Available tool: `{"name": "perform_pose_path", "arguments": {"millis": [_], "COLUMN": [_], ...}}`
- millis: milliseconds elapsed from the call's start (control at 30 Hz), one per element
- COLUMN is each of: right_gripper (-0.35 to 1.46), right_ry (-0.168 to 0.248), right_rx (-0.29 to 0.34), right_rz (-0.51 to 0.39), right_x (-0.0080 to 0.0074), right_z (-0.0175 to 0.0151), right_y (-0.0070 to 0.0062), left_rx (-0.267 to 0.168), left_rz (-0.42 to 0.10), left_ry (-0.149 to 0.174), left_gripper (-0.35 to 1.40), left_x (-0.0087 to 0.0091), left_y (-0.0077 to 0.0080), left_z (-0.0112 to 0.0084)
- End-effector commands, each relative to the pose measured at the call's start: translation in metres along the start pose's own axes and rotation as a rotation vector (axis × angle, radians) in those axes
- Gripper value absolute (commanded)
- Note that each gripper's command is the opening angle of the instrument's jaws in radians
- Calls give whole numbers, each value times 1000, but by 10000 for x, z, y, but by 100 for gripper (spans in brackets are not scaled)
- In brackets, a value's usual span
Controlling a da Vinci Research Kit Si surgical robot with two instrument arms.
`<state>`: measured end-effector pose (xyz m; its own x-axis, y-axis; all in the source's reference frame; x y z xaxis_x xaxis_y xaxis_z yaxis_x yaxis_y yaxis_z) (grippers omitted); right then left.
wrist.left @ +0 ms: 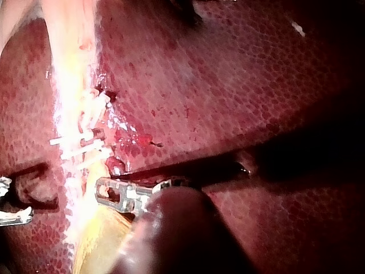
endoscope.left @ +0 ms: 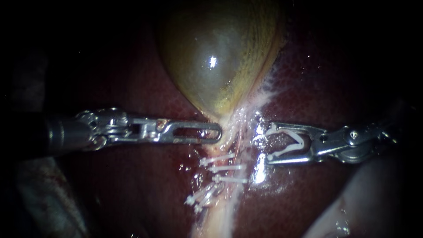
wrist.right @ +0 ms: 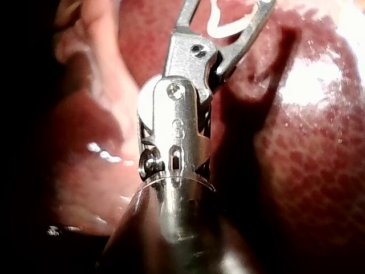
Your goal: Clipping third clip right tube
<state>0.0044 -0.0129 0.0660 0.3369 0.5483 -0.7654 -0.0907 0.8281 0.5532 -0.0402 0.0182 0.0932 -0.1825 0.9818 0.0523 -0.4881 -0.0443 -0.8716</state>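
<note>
Liver (endoscope.left: 335,79) backs the right instrument (endoscope.left: 269,144), its spread jaws cradling an open clip (endoscope.left: 301,140) that should fully straddle what seems the right tube (endoscope.left: 259,167).

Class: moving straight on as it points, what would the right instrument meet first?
The right instrument, holding a clip, would likely meet the pale tube below the gallbladder; depth is uncertain.

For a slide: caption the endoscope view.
Right instrument holds a white clip beside the clipped tube below the gallbladder; left instrument touches its neck.
</note>
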Motion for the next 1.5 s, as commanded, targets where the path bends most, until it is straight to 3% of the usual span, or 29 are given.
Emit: {"name": "perform_pose_path", "arguments": {"millis": [33, 300, 400, 833, 1067, 1500], "right_gripper": [60, 60, 60, 60, 60, 59], "right_ry": [0, 0, 3, 30, 27, 1], "right_rx": [0, -3, -4, -3, 20, 16], "right_rz": [0, -6, 29, 333, 451, 516], "right_x": [0, 0, -1, -8, -9, -16], "right_z": [0, 5, 9, 27, 45, 67], "right_y": [0, 0, -1, -3, -1, 13], "left_rx": [0, -3, -5, -9, -9, -11], "left_rz": [0, 0, -1, -13, -21, -32], "left_ry": [0, -4, -7, -12, -11, -13], "left_gripper": [-35, -35, -35, -35, -35, -35], "left_x": [0, -3, -3, -5, -4, -9], "left_y": [0, 3, 6, 20, 37, 69], "left_z": [0, -9, -17, -61, -75, -90]}}
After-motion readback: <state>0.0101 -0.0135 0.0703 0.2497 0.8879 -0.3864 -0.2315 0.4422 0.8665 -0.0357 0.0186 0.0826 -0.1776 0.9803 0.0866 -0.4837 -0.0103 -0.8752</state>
